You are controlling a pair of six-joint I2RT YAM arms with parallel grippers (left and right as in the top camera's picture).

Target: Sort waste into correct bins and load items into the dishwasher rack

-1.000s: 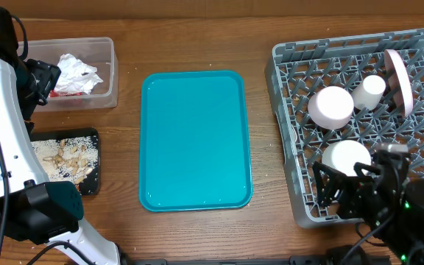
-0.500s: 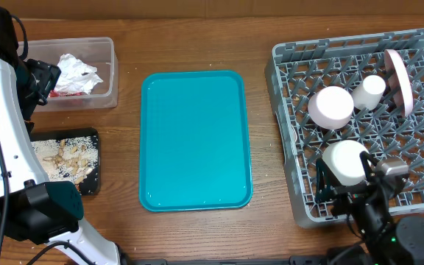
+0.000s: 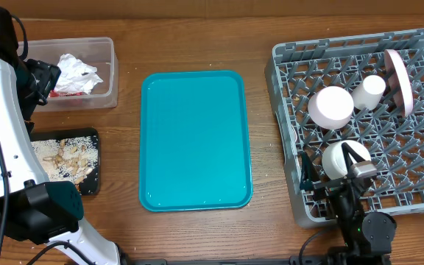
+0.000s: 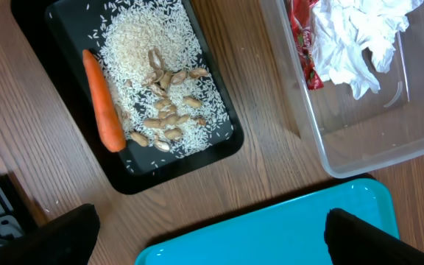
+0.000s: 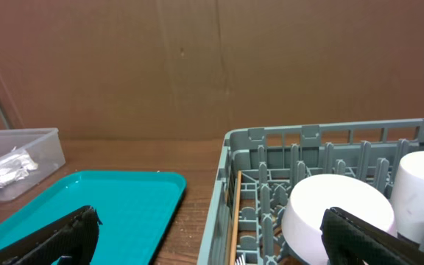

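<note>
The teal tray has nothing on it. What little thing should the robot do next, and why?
Probably lift the open, empty right hand away from the dishwasher rack and park it. The carrot and rice lie in the black tray, napkins in the clear tub, bowls, cup and plate in the rack. The left hand is open, empty too.

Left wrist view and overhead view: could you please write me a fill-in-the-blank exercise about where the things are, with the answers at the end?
1. The shallow tray that holds the orange carrot is ____ in colour.
2. The wrapper beside the napkins in the clear tub is ____ in colour.
3. The teal tray has ____ on it.
4. The grey rack holds ____ white bowls.

Answers: black; red; nothing; two.
</note>
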